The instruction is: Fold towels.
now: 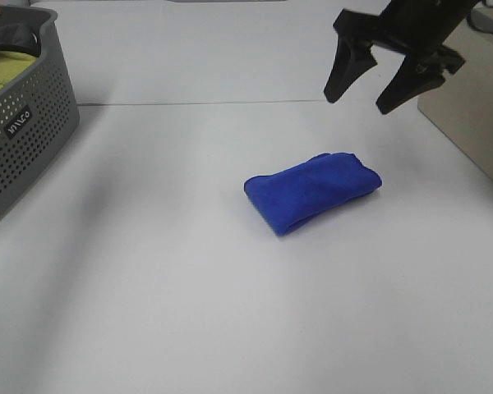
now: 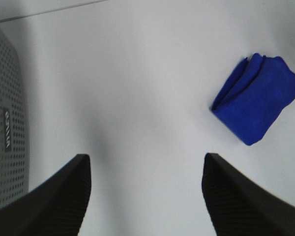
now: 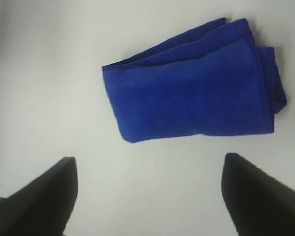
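A royal blue towel (image 1: 312, 191) lies folded into a small thick bundle on the white table, right of centre. It shows in the left wrist view (image 2: 258, 97) and the right wrist view (image 3: 196, 83) too. My right gripper (image 1: 370, 92) hangs above and behind the towel, open, with nothing between its black fingers (image 3: 37, 196). My left gripper (image 2: 145, 196) is out of the exterior view; its wrist view shows it open over bare table, between the basket and the towel, holding nothing.
A grey perforated basket (image 1: 20, 135) with a yellow-green cloth (image 1: 2, 70) inside stands at the table's left edge; its wall (image 2: 7, 132) also shows beside my left gripper. A beige box (image 1: 476, 115) stands at the right edge.
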### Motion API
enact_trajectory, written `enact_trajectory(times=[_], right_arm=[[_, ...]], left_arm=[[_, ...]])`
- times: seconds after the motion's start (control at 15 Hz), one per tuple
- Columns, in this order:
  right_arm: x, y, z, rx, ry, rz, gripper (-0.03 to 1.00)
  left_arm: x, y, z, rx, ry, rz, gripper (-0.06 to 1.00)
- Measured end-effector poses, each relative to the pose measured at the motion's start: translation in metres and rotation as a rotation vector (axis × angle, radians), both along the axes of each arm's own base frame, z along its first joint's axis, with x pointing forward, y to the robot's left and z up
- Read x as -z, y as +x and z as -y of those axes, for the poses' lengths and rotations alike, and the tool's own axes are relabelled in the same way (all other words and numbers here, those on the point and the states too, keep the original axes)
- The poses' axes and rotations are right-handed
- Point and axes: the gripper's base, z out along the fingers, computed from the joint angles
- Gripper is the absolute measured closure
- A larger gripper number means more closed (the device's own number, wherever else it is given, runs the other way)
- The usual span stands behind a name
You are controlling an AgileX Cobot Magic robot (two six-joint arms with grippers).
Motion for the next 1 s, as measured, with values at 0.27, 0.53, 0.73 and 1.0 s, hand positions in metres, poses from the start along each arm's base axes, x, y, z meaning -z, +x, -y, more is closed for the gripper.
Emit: enact_trajectory(times=[0.27,0.53,0.73,1.0], right_arm=[[-0.054,-0.064,0.013,0.003,-0.005,0.088,0.21],[-0.068,-0.195,0.043,0.015,-0.059,0.198,0.21],[-0.052,-0.270,0.061,0.022,-0.087,0.296,0.21],[-0.027,-0.339,0.078,0.040,-0.111,0.460,0.21]], left_arm=[[0.013,-0.096,-0.019,-0.011,0.014,-0.050,0.32],[0.048,-0.212,-0.041,0.001,0.017,0.016,0.32],[0.072,-0.271,-0.052,0.020,0.013,0.110,0.32],[0.102,-0.317,-0.060,0.041,0.013,0.235,0.32]])
